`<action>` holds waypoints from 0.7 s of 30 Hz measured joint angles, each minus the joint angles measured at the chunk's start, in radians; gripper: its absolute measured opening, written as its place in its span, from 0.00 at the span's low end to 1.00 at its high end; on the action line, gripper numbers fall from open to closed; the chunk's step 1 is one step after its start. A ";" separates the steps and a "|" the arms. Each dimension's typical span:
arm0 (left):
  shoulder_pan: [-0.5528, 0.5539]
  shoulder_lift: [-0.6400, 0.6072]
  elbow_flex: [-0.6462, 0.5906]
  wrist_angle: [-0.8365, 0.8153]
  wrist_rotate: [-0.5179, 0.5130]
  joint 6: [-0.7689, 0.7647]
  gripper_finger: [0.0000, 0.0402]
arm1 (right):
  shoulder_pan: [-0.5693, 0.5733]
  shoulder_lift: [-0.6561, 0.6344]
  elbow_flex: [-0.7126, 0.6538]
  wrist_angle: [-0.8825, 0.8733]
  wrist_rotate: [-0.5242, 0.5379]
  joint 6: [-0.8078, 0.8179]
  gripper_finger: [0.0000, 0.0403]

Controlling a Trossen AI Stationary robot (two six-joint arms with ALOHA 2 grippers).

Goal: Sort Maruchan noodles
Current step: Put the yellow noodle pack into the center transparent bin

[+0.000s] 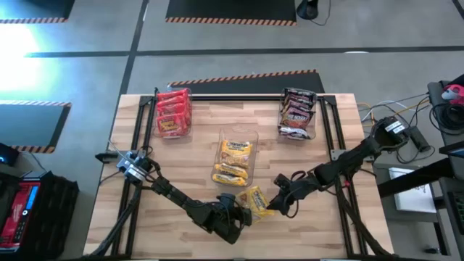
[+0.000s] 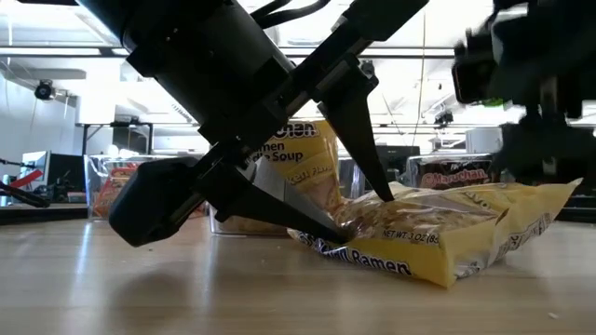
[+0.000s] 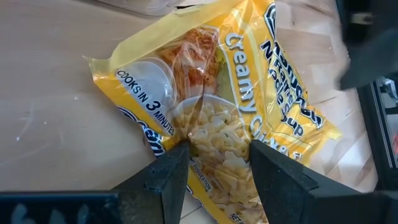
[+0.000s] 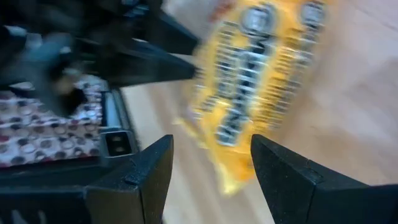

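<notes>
left gripper (image 3: 214, 158) jaws straddling a yellow Maruchan packet (image 3: 242, 106) on the table (image 1: 181, 159), right gripper (image 4: 211, 155) jaws apart, just beside it

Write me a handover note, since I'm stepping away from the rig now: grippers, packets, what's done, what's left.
Left gripper: open, fingers astride a loose yellow packet at the table's front.
Right gripper: open, beside the same packet, holding nothing.
Done: red packets in the back-left bin, dark packets in the back-right bin, some yellow ones in the middle bin.
Left: the loose yellow packet.
</notes>
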 joint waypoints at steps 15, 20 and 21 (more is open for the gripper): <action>0.000 -0.002 -0.014 -0.004 0.044 -0.002 0.38 | -0.040 0.130 -0.025 0.047 -0.004 0.049 0.51; 0.000 -0.002 -0.014 -0.011 0.065 -0.002 0.38 | -0.066 0.188 -0.010 0.064 -0.008 0.040 0.51; 0.000 -0.003 -0.014 -0.015 0.073 -0.002 0.38 | -0.068 0.201 -0.004 0.071 -0.009 0.040 0.51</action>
